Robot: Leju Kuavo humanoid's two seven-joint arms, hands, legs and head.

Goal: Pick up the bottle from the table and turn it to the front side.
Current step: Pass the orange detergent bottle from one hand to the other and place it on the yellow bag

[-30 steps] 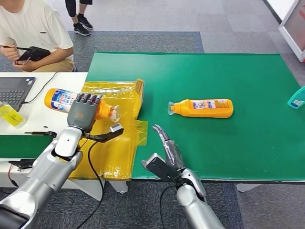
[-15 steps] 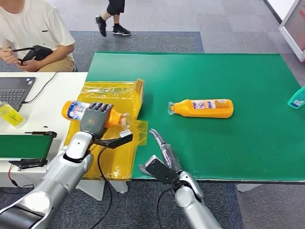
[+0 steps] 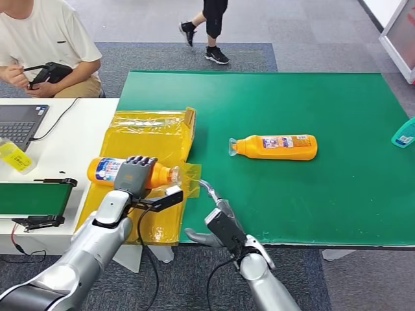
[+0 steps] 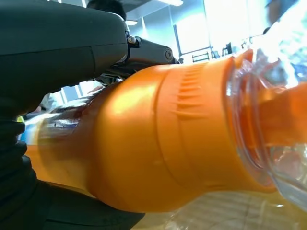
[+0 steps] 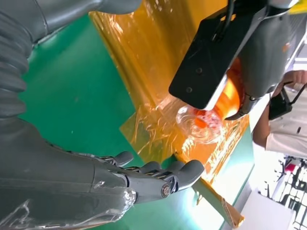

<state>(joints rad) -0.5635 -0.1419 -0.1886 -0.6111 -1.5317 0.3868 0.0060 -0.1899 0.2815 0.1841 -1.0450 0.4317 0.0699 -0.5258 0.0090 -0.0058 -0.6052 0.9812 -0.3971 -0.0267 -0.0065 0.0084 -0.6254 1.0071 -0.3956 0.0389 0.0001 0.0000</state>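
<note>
A broad surface (image 3: 294,207) covered in flat green matting stands on grey carpet tiles. To its left sits a white desk (image 3: 69,139) with a laptop (image 3: 19,123). A flat piece of cardboard covered in glossy yellow tape spans the seam between the two. A seated person in a white shirt (image 3: 44,39) is at the far left, and another person's legs (image 3: 208,29) cross the floor behind.

The left hand (image 3: 132,176) grips an orange bottle (image 3: 159,175) around its middle, holding it on its side above the yellow cardboard, clear cap pointing toward the green matting. Close up, the bottle is smooth, shiny plastic with a ribbed shoulder and a transparent cap.

The right hand (image 3: 215,220) is at the near edge of the green matting, fingers apart and extended, holding nothing.

A second orange bottle (image 3: 274,147) with a printed label lies on its side mid-surface. A teal object (image 3: 405,133) shows at the right edge.
</note>
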